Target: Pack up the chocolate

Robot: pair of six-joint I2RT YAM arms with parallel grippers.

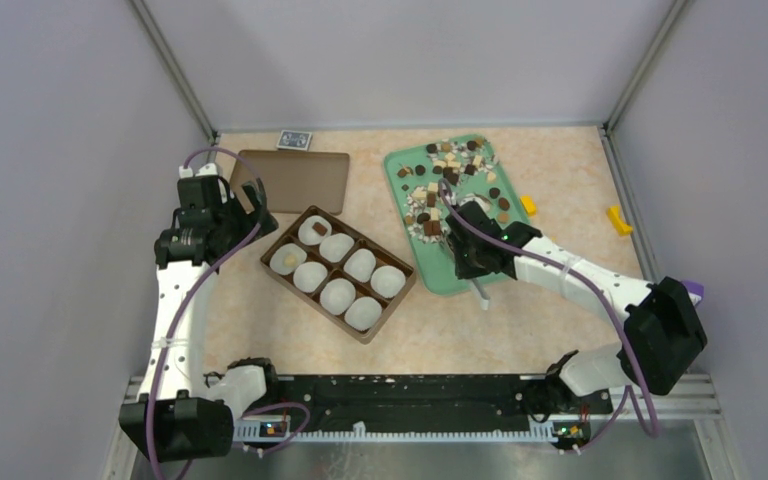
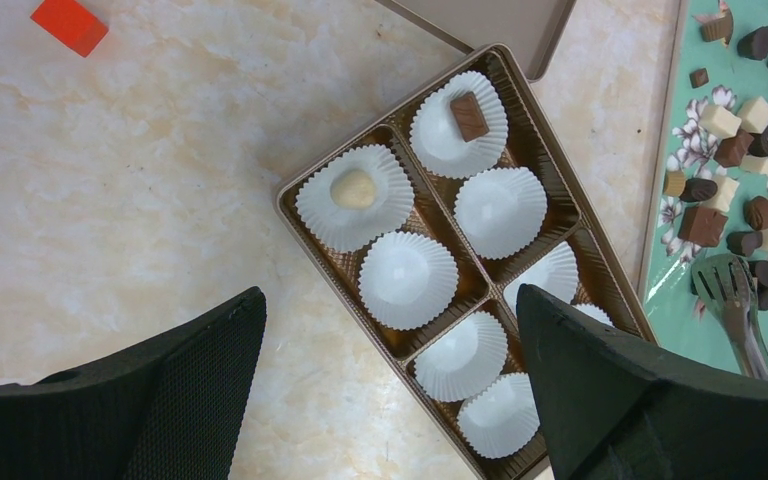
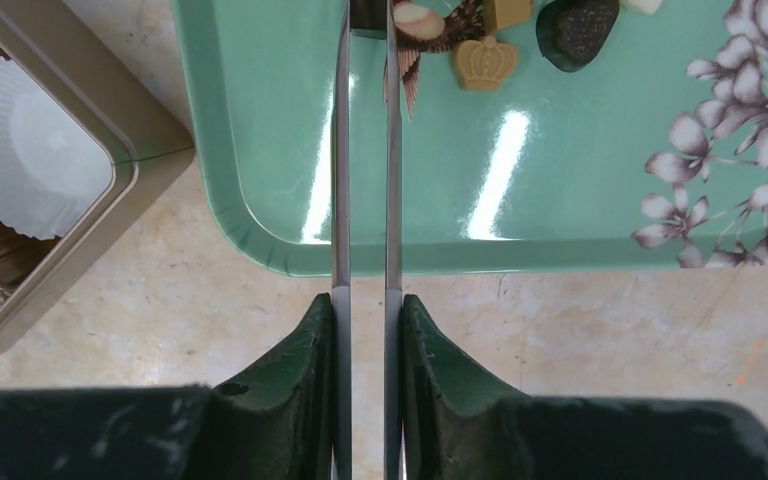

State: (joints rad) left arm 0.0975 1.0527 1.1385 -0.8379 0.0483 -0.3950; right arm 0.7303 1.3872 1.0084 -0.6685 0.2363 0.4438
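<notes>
Right gripper [image 3: 365,315] clamps tongs [image 3: 341,180] over the chocolate [image 2: 703,224] on the right tray [image 3: 580,180]; left gripper [image 2: 390,300] gapes above the box [image 2: 563,205].

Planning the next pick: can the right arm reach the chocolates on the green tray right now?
Likely yes. The right gripper is shut on the tongs, whose tips sit over the green tray beside the chocolates; nothing blocks them.

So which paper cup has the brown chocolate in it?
The corner cup nearest the lid, holding a brown square. One neighbour cup holds a cream piece; the others look empty.
</notes>
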